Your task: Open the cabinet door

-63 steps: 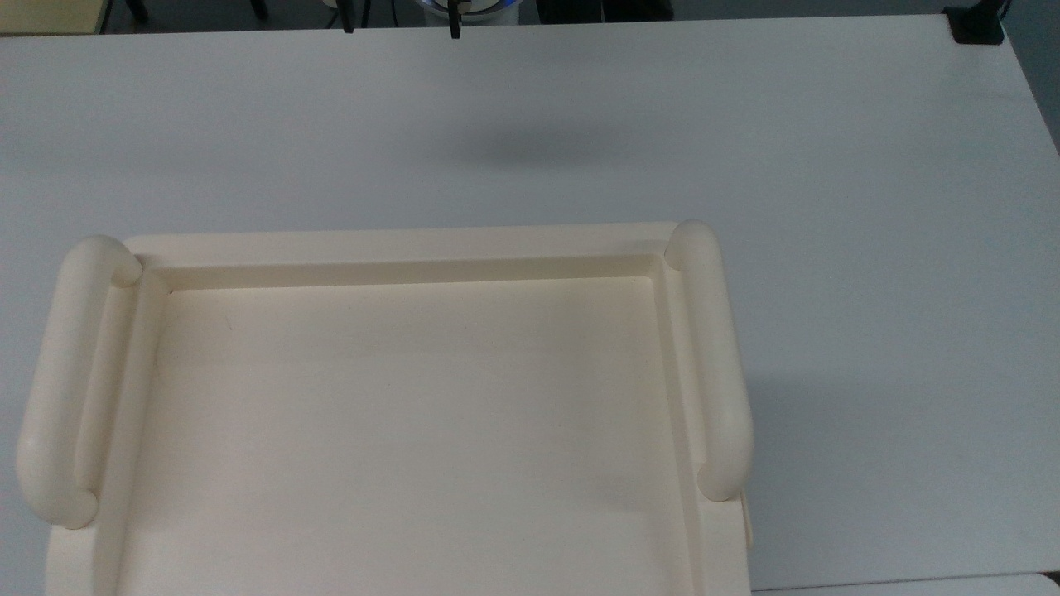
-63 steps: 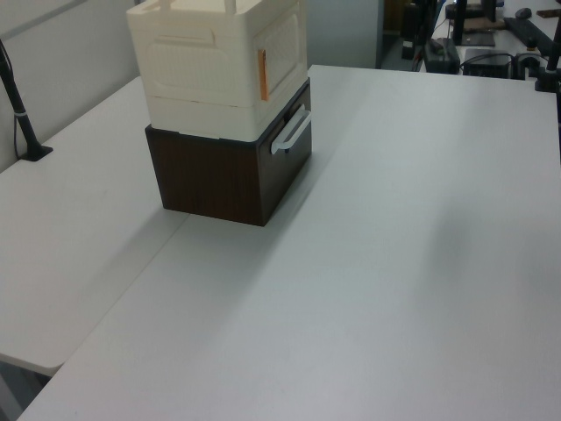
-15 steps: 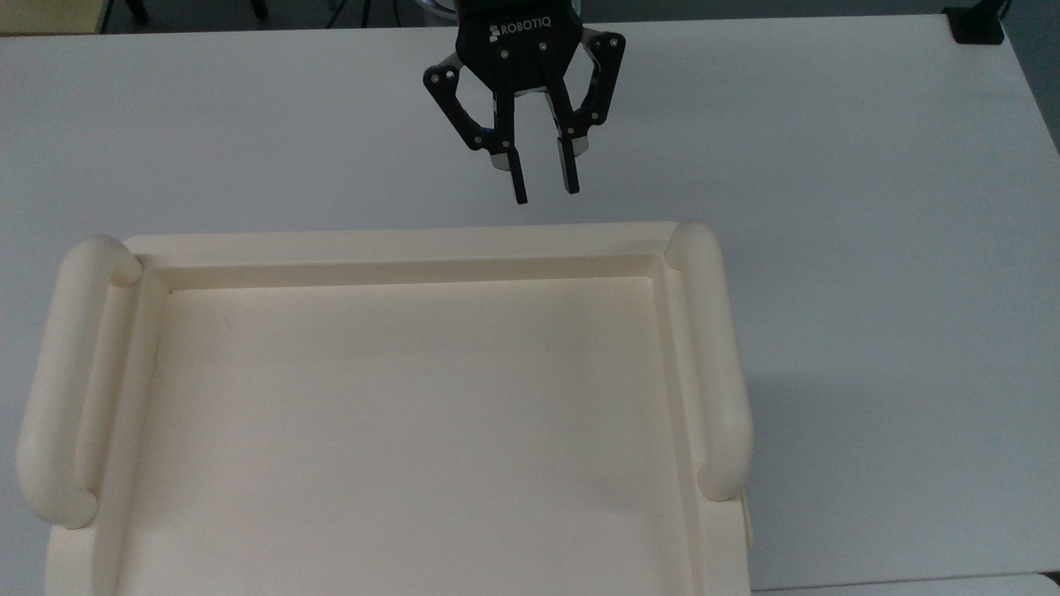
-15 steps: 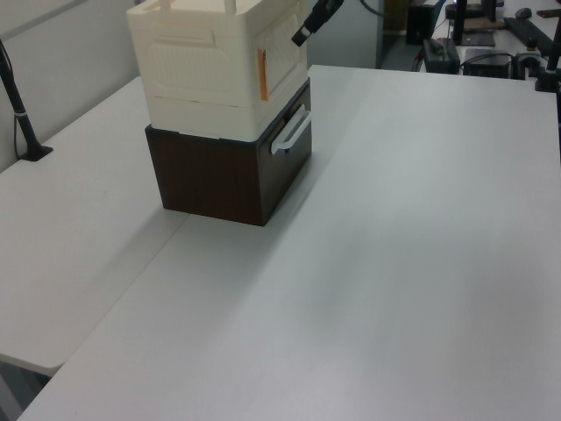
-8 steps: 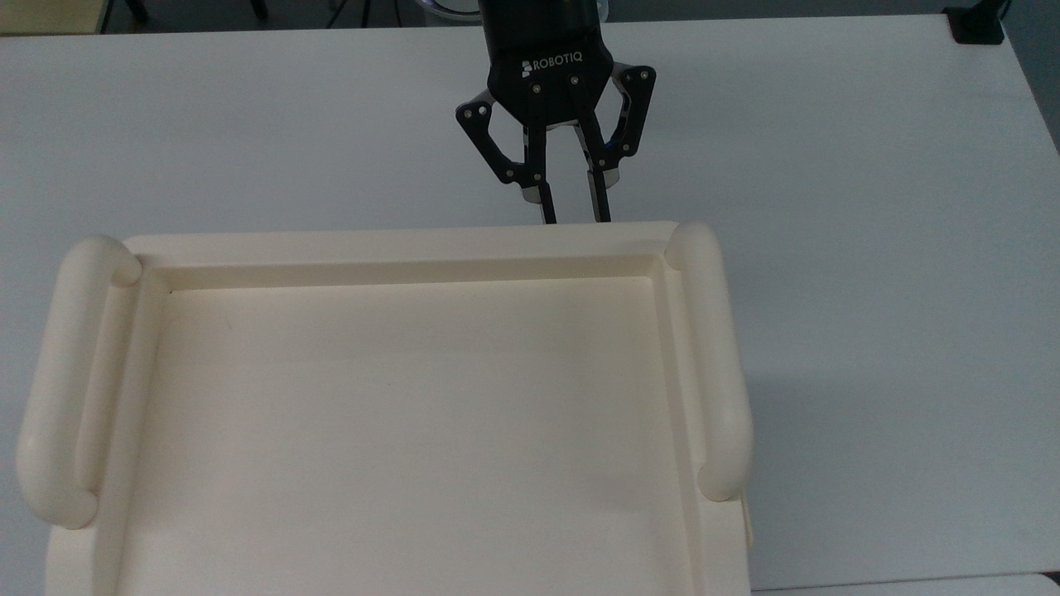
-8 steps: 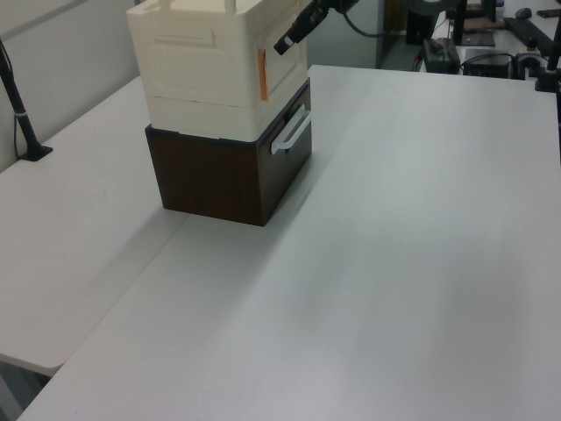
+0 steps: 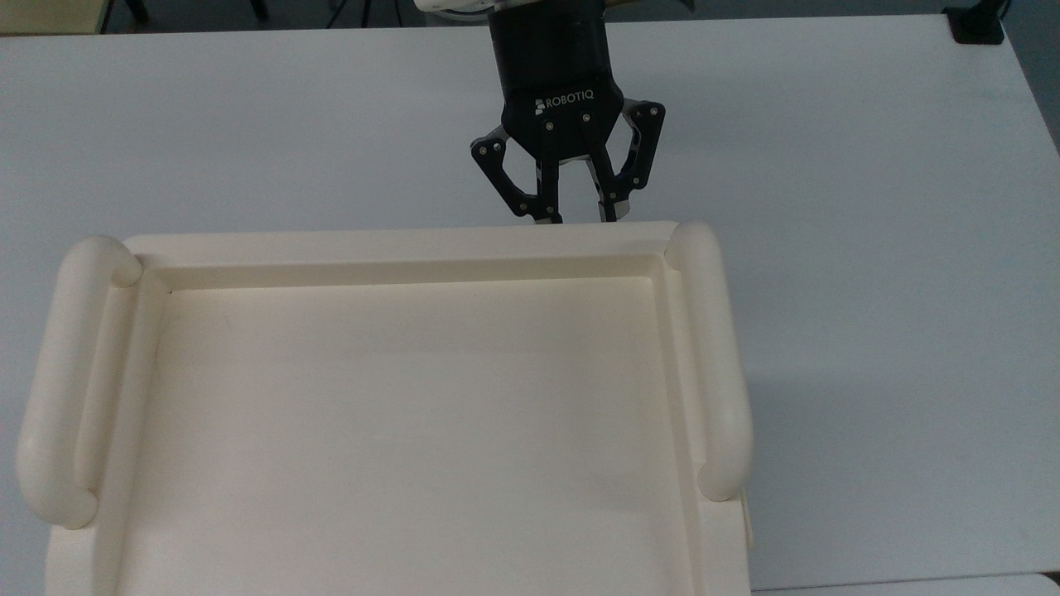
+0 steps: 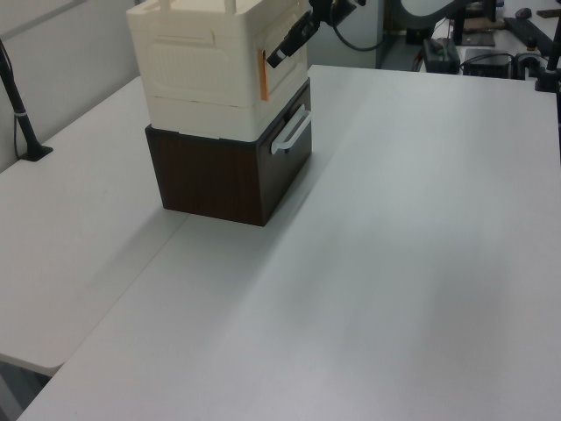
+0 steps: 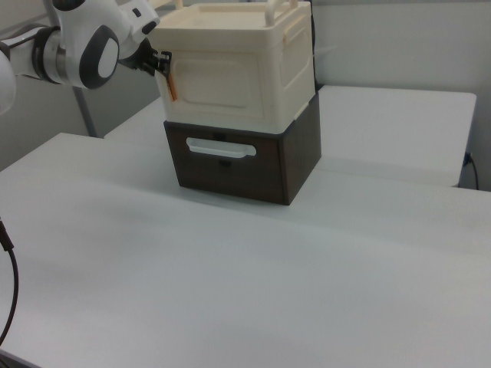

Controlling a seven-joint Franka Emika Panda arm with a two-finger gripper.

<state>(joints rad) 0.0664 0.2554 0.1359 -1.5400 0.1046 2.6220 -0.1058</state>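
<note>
The cream cabinet (image 7: 397, 245) stands on a dark brown drawer box (image 9: 238, 162). Its cabinet door (image 9: 221, 81) is the front panel, lying flush with the cabinet's front, with an orange strip (image 9: 173, 86) down the right view's left edge. My gripper (image 7: 578, 217) is open and hangs just in front of the cabinet's top edge, which hides its fingertips in the top view. In the left view the gripper (image 8: 277, 59) points down at the door (image 8: 286, 60), close to the orange strip (image 8: 261, 75). Whether the fingers touch it I cannot tell.
The brown drawer box has a white handle (image 9: 221, 148) below the door. Two rounded side bars (image 7: 719, 364) flank the cabinet's recessed top. The white table (image 7: 869, 248) stretches around the stack. A black post (image 8: 22, 114) stands at the left view's left.
The gripper came into view from the top view's upper edge and moved toward the cabinet and down. Its fingertips now sit behind the cabinet's top rim, beside the door's orange strip.
</note>
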